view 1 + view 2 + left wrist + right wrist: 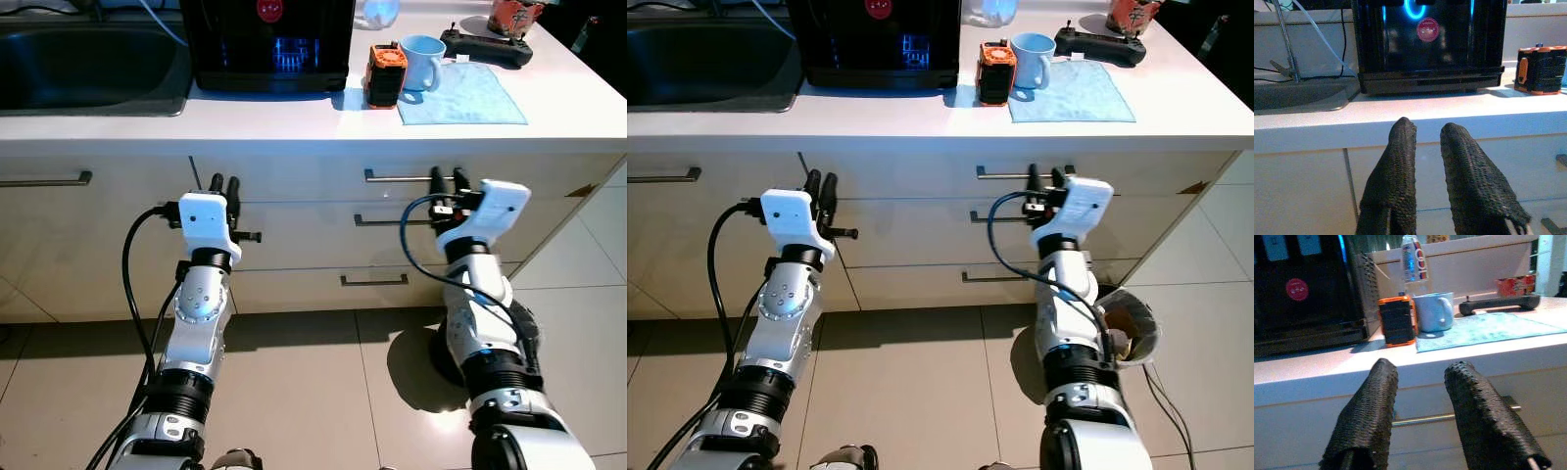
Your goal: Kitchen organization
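A white counter [294, 122] runs across in front of me. On it stand a black appliance [266, 44] with a red sticker, an orange-and-black box [386, 74] and a light blue mug [419, 61], which sits at the edge of a light blue cloth [460, 95]. My left gripper [225, 183] is raised before the drawer fronts below the appliance, open a little with nothing between its fingers. My right gripper [448, 177] is open and empty, level with the top drawer handle [397, 177] below the mug.
A dark sink [88, 69] is set into the counter at the left. A black controller [486, 47] and a red cup [513, 15] lie behind the cloth, and a bottle [1413, 262] stands at the back. A small bin [1127, 328] stands on the tiled floor by my right arm.
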Controlling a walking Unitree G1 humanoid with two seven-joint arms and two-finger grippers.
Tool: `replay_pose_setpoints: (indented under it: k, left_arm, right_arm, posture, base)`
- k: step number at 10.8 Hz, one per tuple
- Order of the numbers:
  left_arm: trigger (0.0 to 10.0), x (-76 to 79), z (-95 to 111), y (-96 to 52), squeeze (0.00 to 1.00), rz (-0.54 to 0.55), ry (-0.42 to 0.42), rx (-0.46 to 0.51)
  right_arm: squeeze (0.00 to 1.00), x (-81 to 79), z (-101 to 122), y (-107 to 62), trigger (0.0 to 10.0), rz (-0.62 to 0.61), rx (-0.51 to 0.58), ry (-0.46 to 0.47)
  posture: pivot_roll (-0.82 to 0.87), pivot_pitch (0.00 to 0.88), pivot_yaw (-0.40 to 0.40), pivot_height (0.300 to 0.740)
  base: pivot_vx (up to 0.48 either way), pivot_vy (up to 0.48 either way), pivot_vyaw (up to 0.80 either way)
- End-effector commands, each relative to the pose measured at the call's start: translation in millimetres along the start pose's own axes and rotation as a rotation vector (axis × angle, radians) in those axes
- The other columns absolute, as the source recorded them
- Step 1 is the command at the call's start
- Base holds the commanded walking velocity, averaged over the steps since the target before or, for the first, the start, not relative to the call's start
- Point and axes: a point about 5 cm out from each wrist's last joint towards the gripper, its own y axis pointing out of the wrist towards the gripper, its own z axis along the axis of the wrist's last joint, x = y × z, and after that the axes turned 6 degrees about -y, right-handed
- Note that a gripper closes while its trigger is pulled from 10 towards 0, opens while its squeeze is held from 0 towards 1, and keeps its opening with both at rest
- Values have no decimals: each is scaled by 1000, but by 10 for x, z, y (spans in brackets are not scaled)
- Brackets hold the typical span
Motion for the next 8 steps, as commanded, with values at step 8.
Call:
replay_pose_setpoints:
  k: [8]
  left_arm:
    - [10000, 6, -19, -46, 1000, 5, -17, -35]
  right_arm:
    - [1000, -44, 11, -10, 10000, 16, -13, 20]
  posture:
    - [33, 118, -18, 740]
  base:
    - [0, 0, 0]
